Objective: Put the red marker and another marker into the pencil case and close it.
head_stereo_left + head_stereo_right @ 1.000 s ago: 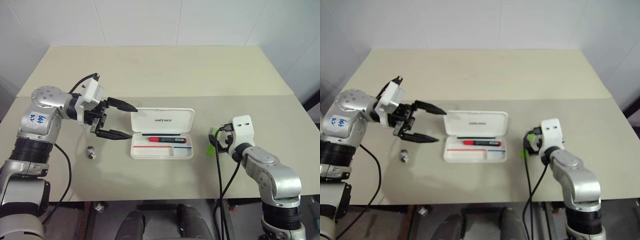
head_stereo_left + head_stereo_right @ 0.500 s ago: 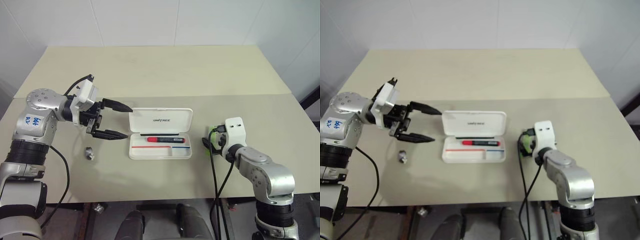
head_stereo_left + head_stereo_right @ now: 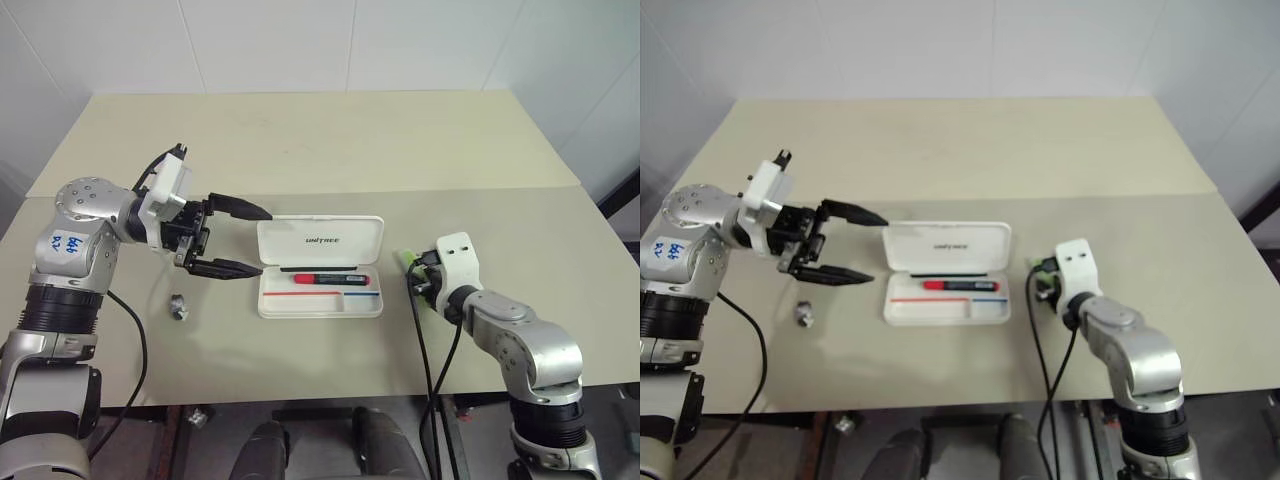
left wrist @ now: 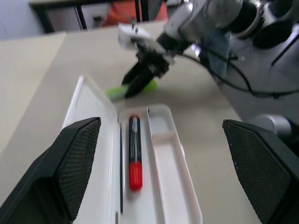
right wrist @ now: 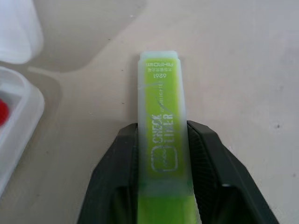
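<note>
Case: the pencil case (image 3: pixel 321 268) lies wide open on the table (image 3: pixel 300 150), lid tipped back, tray facing up.
Inside: the red marker (image 3: pixel 332 279) rests in the long compartment under the lid; the other tray compartments hold nothing.
Right gripper (image 5: pixel 161 140): jaws pinched onto the green marker (image 5: pixel 161 135), just right of the case.
Left gripper (image 3: pixel 238 240): jaws spread wide, hovering by the case's left end.
Stray: a small silvery lump (image 3: pixel 179 305) sits left of the case.
</note>
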You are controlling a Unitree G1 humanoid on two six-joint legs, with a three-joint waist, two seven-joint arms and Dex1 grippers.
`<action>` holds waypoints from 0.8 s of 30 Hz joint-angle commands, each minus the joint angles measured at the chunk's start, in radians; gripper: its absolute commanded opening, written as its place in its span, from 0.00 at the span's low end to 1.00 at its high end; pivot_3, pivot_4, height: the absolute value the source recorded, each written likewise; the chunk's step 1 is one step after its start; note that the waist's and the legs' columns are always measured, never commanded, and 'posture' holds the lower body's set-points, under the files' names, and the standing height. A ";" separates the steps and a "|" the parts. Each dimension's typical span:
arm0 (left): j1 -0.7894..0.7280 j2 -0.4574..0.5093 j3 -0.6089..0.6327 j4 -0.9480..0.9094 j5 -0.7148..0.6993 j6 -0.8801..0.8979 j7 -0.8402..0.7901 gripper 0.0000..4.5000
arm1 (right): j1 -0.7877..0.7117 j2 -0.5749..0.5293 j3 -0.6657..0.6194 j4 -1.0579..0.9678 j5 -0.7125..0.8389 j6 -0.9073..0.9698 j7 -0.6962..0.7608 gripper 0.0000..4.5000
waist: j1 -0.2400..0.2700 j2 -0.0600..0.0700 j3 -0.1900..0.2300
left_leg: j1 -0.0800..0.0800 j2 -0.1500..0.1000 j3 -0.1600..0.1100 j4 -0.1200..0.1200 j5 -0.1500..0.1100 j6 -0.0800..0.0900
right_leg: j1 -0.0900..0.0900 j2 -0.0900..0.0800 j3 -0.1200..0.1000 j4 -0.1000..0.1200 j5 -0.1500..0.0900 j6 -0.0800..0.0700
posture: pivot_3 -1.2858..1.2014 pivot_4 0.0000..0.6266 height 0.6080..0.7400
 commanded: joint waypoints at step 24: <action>0.089 0.043 0.092 0.124 -0.160 -0.043 -0.113 1.00 | -0.540 -0.198 0.212 -0.202 0.299 0.040 0.377 0.25 | -0.003 0.003 0.002 | -0.002 0.002 0.001 -0.014 0.000 -0.001 | -0.007 0.000 -0.001 -0.005 -0.002 -0.003 | 0.52 0.24 1.00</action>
